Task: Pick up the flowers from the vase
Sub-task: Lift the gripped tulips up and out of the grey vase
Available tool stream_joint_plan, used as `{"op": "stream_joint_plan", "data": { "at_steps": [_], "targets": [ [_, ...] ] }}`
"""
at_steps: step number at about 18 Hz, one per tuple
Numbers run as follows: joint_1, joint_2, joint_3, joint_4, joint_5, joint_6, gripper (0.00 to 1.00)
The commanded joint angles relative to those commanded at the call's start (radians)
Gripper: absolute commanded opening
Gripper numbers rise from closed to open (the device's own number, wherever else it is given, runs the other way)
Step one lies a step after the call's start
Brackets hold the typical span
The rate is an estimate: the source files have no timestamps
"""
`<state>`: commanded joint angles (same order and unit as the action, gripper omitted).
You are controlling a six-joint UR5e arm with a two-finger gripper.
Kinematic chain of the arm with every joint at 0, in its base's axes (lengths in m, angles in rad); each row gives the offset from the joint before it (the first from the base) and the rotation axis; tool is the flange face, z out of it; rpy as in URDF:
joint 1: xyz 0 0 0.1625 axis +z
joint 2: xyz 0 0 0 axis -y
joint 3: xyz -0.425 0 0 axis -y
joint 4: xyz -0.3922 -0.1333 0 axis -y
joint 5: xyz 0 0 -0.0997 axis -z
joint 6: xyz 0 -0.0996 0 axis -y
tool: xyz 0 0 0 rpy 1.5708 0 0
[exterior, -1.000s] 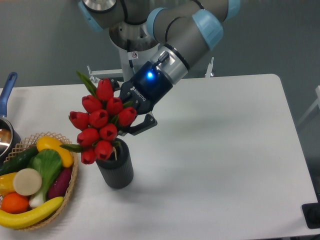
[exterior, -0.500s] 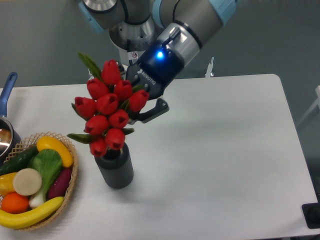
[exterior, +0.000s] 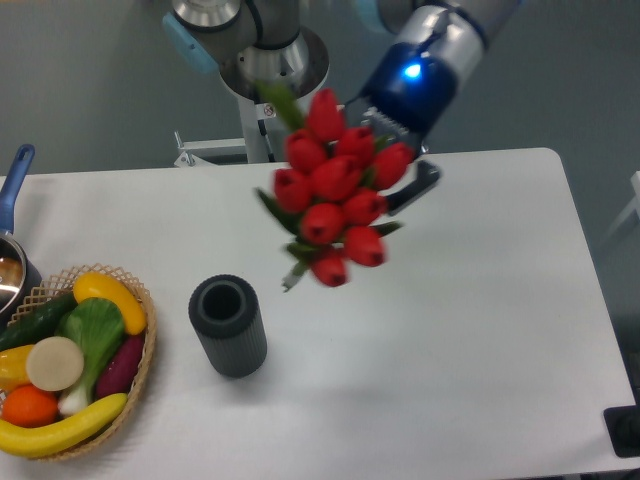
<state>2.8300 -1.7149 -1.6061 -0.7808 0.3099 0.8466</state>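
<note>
White table [exterior: 470, 330], one vase [exterior: 228, 326], ten flowers [exterior: 336, 190]

A white table [exterior: 450, 330] fills most of the view, with a grey wall behind it. At the near left corner sits a wicker basket [exterior: 140, 375] of toy produce. Inside, a banana [exterior: 60, 430] lies along the near edge, an orange [exterior: 30, 405] sits at the left just above it, and a round white slice [exterior: 54, 363] rests in the middle. A leafy green [exterior: 95, 330] lies beside a purple piece [exterior: 122, 365] on the right, a yellow pepper [exterior: 110, 297] at the far side, and a dark cucumber [exterior: 38, 320] at the far left. A pot [exterior: 8, 270] with a blue handle [exterior: 14, 180] is cut off by the left edge, just beyond the basket.
</note>
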Motion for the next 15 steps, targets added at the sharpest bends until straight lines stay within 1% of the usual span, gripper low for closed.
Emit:
{"op": "stream_joint_plan", "data": {
  "at_steps": [4, 7, 11, 15],
  "targets": [
    [0.046, -0.040, 0.000, 0.000, 0.000, 0.060, 0.49],
    [0.060, -0.075, 0.000, 0.000, 0.000, 0.107, 0.49],
    [0.084, -0.080, -0.014, -0.002, 0.000, 0.131, 0.49],
    [0.089, -0.078, -0.028, 0.000, 0.000, 0.137, 0.49]
  ]
}}
